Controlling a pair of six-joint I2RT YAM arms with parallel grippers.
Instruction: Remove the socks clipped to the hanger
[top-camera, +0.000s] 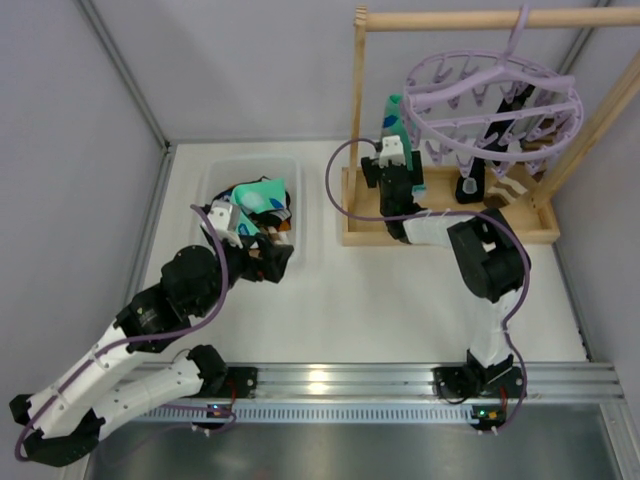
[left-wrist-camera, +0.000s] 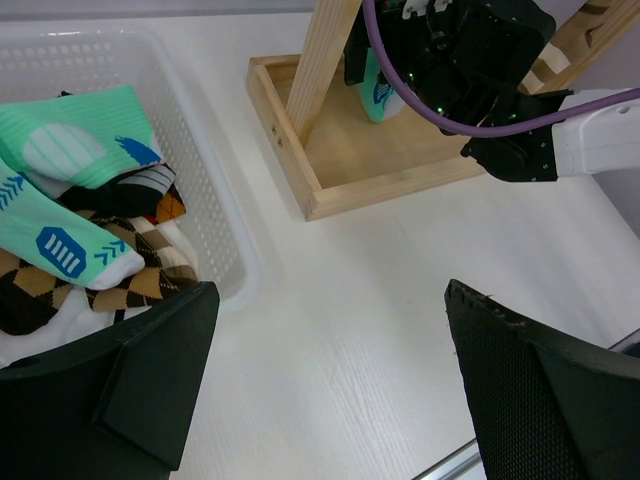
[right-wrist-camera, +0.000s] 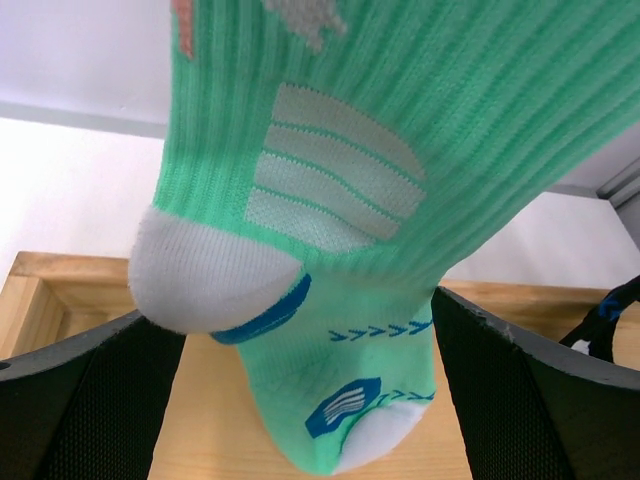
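Right tool (right-wrist-camera: 300, 335) is wide open and grips nothing; its fingers (right-wrist-camera: 90, 400) flank the mint sock (right-wrist-camera: 400, 130), which hangs between them. The sock's long axis is vertical with the toe down, so a close would land across the foot, below the grey heel patch

From the top view the right tool (top-camera: 392, 165) sits at the lower part of that sock (top-camera: 392, 118), whose cuff is clipped at the left rim of the lavender hanger (top-camera: 490, 100). The pull is likely straight down and back toward the arm base

More dark socks (top-camera: 520, 100) seem to hang on the far side of the ring; there's too much clutter to count them

Room is tight: the wooden frame (top-camera: 450, 232) has its base tray just under the toe, and its post (top-camera: 357, 90) stands just left of the sock

Left tool (left-wrist-camera: 330, 375) is also open and empty, over the tabletop (top-camera: 380, 300) beside the white basket (left-wrist-camera: 200, 200) with its sock pile (left-wrist-camera: 70, 200). It's well apart from the hanger, so the right arm is the nearer one
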